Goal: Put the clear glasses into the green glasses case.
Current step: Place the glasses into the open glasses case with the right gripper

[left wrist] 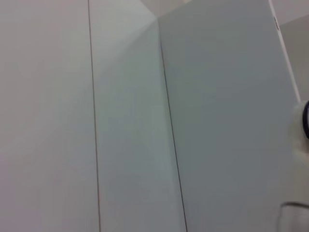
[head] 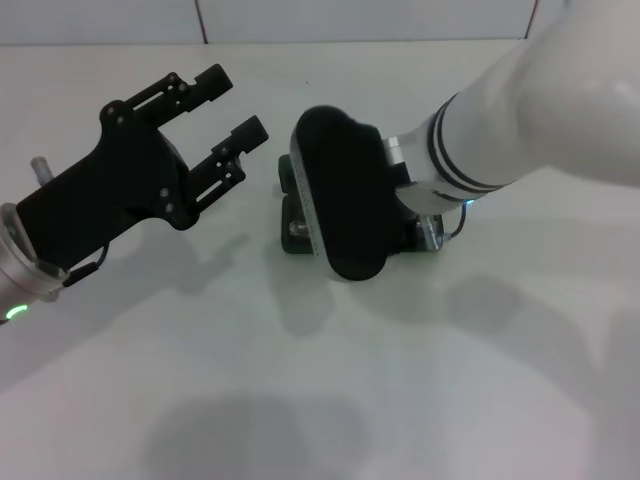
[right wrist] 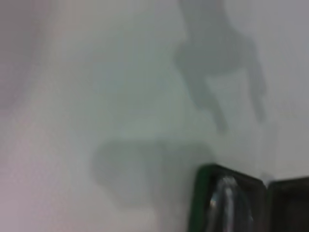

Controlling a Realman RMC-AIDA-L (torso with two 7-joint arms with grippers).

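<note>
The dark green hard glasses case sits open on the white tabletop, mostly hidden beneath the right arm's black wrist housing. Inside it the right wrist view shows the clear plastic glasses. The right gripper's fingers are hidden, so I cannot tell their state. The left gripper hovers beside the case, fingers spread and empty.

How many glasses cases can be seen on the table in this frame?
1. The green glasses case lies at the table's middle, mostly covered by the right gripper; the right wrist view shows the clear glasses inside. Others could be hidden behind the arm.
</note>
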